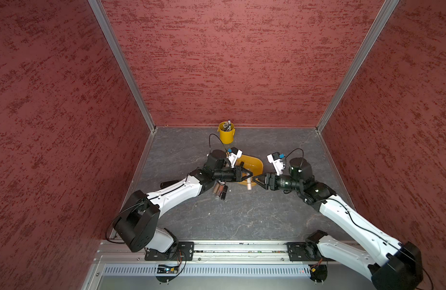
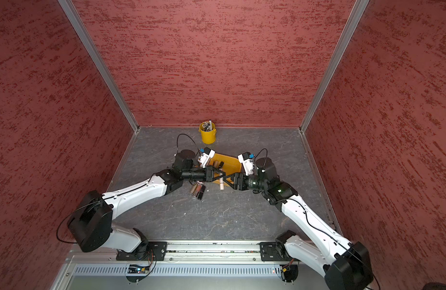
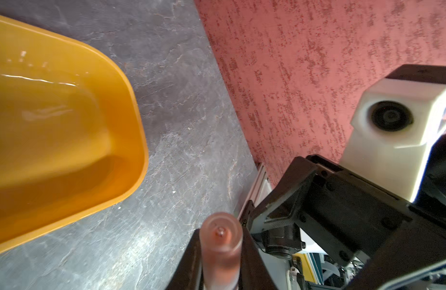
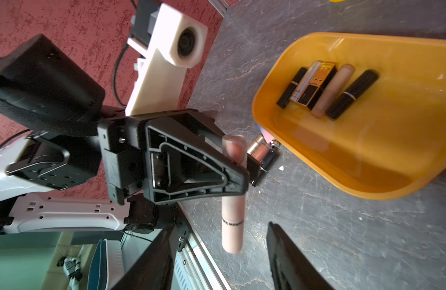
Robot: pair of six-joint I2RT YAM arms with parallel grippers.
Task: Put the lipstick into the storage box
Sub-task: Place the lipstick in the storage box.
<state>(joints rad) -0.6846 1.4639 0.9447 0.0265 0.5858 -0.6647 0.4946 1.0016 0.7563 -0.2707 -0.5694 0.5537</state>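
A pale pink lipstick (image 4: pixel 232 226) hangs upright just off the near edge of the storage box (image 1: pixel 257 163), a shallow yellow-orange tray. My left gripper (image 3: pixel 222 234) is shut on its upper part, and its cap end (image 3: pixel 221 232) shows between the fingers. In both top views the lipstick (image 1: pixel 250 186) (image 2: pixel 221 185) hangs below the meeting grippers. My right gripper (image 4: pixel 220 226) faces the left one, open, its fingers apart on either side of the tube's lower end without touching it. Several lipsticks (image 4: pixel 327 90) lie side by side in the storage box (image 4: pixel 267 82).
A small pile of loose lipsticks (image 1: pixel 220 191) (image 2: pixel 198 191) lies on the grey table under my left forearm. A yellow bucket (image 1: pixel 226 133) with pens stands at the back wall. Red walls close in three sides.
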